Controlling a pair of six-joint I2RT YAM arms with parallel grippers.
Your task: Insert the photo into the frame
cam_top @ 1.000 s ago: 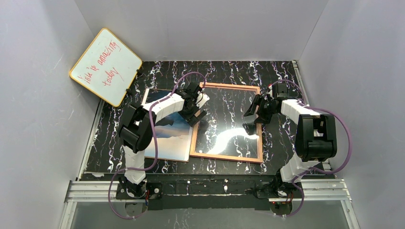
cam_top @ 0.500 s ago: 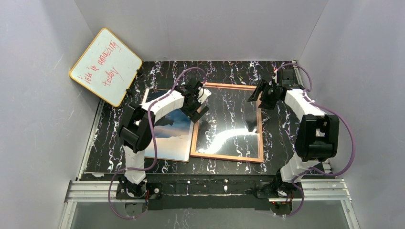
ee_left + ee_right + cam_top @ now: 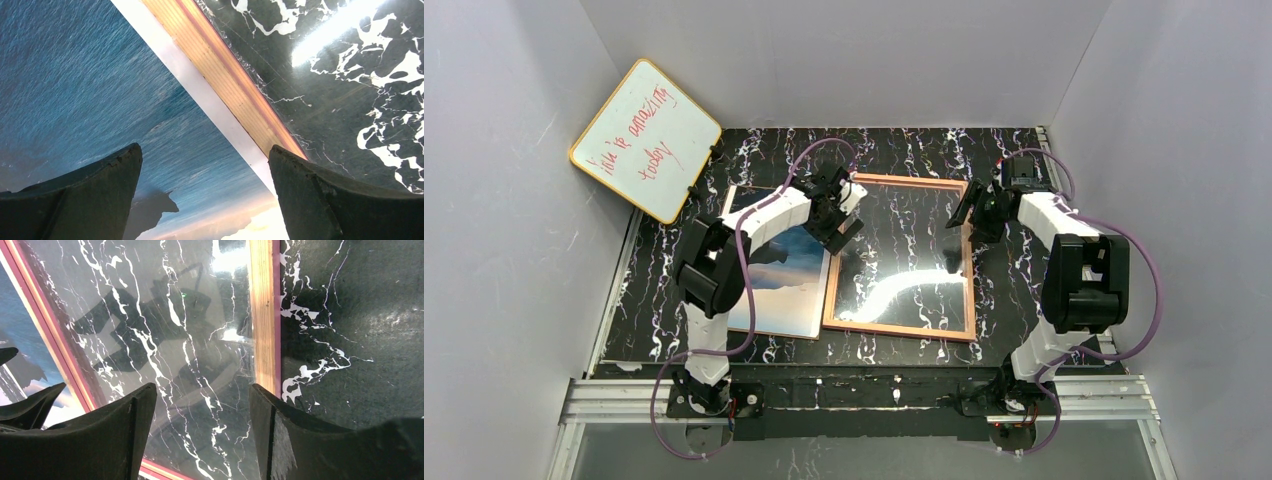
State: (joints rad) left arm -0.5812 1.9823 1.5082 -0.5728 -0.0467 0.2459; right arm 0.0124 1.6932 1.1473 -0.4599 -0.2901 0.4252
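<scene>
The photo (image 3: pixel 774 285) lies face up left of the frame (image 3: pixel 894 328), its right edge against the frame's left rail. The frame lies rear side up, its clear pane (image 3: pixel 904 235) showing the marbled table. My left gripper (image 3: pixel 836 215) is open and empty over the photo's far right edge. In the left wrist view the gripper (image 3: pixel 205 185) spans the photo's blue sea (image 3: pixel 90 75) and the wood-coloured rail (image 3: pixel 225 75). My right gripper (image 3: pixel 971 210) is open and empty above the frame's right rail (image 3: pixel 262 315). In the right wrist view the gripper (image 3: pixel 202 410) hangs over the pane (image 3: pixel 175 315).
A yellow-edged whiteboard (image 3: pixel 646 140) with red writing leans at the back left corner. Grey walls enclose the black marbled table (image 3: pixel 1014 290) on three sides. A metal rail (image 3: pixel 864 395) runs along the near edge by the arm bases.
My right gripper has moved from over the pane's right part back toward the frame's far right corner. My left gripper has shifted slightly toward the back.
</scene>
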